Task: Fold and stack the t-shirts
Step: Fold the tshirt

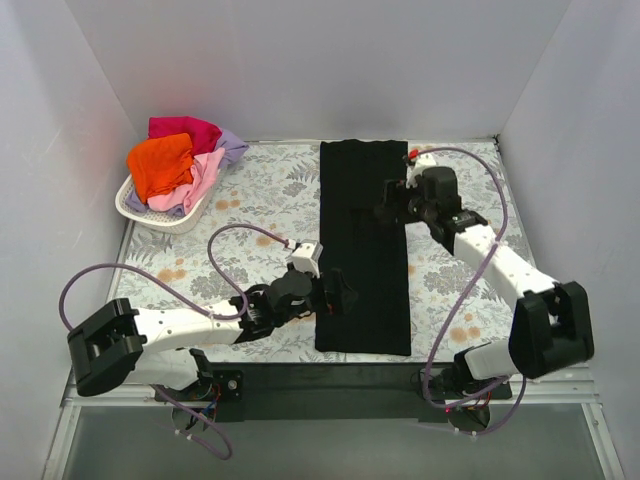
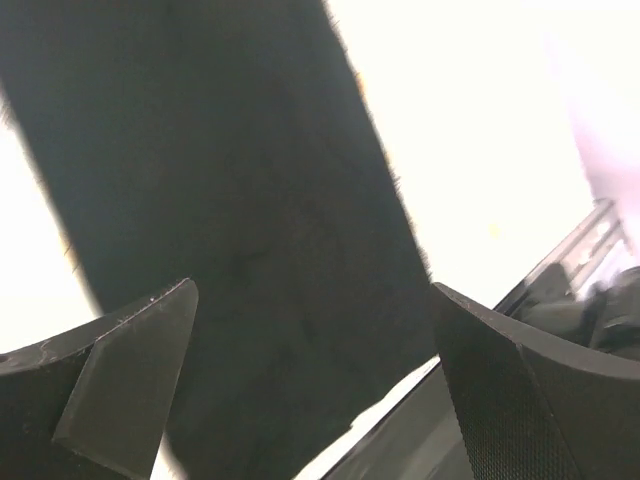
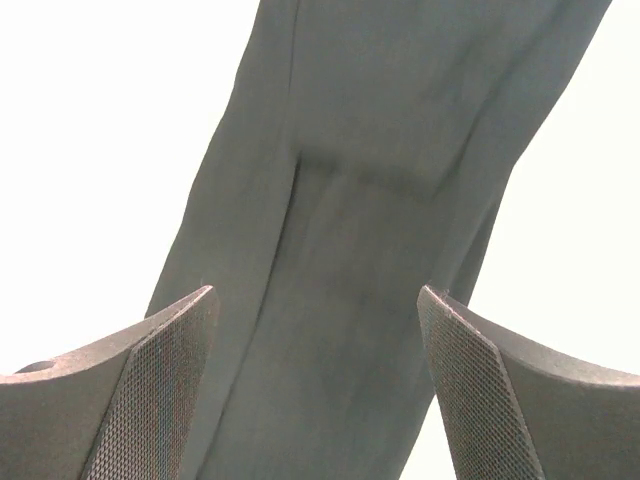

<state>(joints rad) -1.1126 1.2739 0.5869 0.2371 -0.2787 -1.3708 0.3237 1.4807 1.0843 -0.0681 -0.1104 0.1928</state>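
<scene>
The black t-shirt (image 1: 364, 250) lies folded into a long narrow strip down the middle of the table; it also fills the left wrist view (image 2: 230, 230) and the right wrist view (image 3: 370, 200). My left gripper (image 1: 340, 293) is open and empty over the strip's near left edge. My right gripper (image 1: 390, 205) is open and empty over its far right part. The orange t-shirt (image 1: 162, 165), pink t-shirt (image 1: 205, 178), magenta-red t-shirt (image 1: 188, 129) and lavender t-shirt (image 1: 232, 148) are piled in the basket.
The white lattice basket (image 1: 165, 216) stands at the far left of the flower-patterned table (image 1: 260, 190). White walls close in the back and both sides. The table's near edge rail (image 1: 330, 375) runs between the arm bases.
</scene>
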